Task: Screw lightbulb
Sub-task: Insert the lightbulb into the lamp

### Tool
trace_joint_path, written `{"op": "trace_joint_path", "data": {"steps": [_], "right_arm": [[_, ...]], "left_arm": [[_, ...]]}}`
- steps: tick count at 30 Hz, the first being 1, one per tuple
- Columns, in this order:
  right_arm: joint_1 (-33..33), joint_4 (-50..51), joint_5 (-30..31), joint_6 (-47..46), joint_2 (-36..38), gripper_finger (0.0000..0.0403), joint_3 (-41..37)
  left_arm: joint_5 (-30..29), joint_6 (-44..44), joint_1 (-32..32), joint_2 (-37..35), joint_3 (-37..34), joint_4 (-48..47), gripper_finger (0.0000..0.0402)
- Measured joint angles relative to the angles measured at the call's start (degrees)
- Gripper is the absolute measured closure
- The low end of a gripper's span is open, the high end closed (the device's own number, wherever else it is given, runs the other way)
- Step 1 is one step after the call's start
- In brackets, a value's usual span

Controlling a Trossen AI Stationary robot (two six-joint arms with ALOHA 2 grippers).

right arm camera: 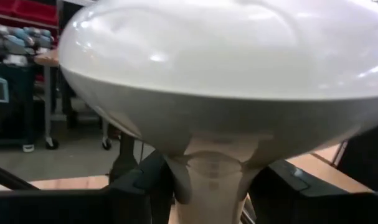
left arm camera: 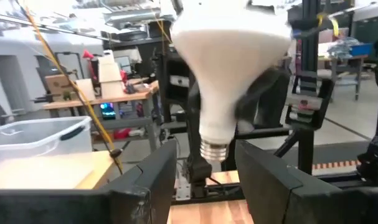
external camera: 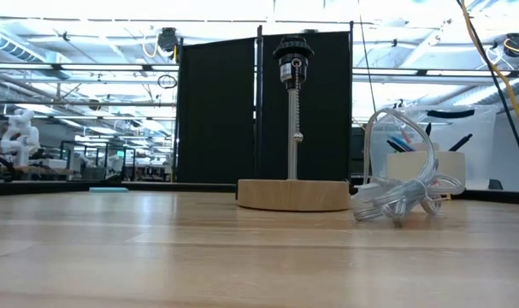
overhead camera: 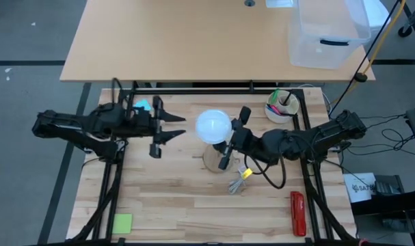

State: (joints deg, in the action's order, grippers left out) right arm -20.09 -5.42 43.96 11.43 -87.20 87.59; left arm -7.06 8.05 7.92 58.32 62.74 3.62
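The lightbulb (overhead camera: 212, 126) is white, with its round globe up and its silvery screw base (left arm camera: 214, 150) down. It hangs over the lamp stand's round wooden disc (external camera: 293, 195) and black socket (external camera: 293, 62); in the low view it is out of frame. My right gripper (overhead camera: 228, 141) comes in from the table's right and is shut on the bulb. My left gripper (overhead camera: 173, 128) stands open and level to the left of the bulb, apart from it. In the left wrist view its two dark fingers (left arm camera: 145, 183) frame the screw base from a distance. My right gripper pinches the bulb's tapering neck (right arm camera: 215, 171), just below the globe, between its two fingers. The fingers come level from the table's right side. The bulb stands upright over the socket; the screw base does not touch the socket.
A coil of clear cable (overhead camera: 240, 179) lies beside the wooden disc. A white cup of pens (overhead camera: 282, 106) stands at the far right, a red tool (overhead camera: 297, 213) near right, a green note (overhead camera: 122, 223) near left. A clear bin (overhead camera: 327, 34) sits on the farther table.
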Motion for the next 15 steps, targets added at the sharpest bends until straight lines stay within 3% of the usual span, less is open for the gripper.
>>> {"op": "trace_joint_path", "data": {"steps": [10,15], "right_arm": [[2.3,6.6,-0.3,-10.0,0.0,0.0246,-1.8],[4.0,-0.6,-5.6,-10.6,-0.2,0.0246,-6.0]], "left_arm": [[-2.8,0.1,1.4,-5.7,0.0,-4.6,0.0232],[-3.2,1.2,1.5,-5.9,0.0,-5.1,0.0232]]}}
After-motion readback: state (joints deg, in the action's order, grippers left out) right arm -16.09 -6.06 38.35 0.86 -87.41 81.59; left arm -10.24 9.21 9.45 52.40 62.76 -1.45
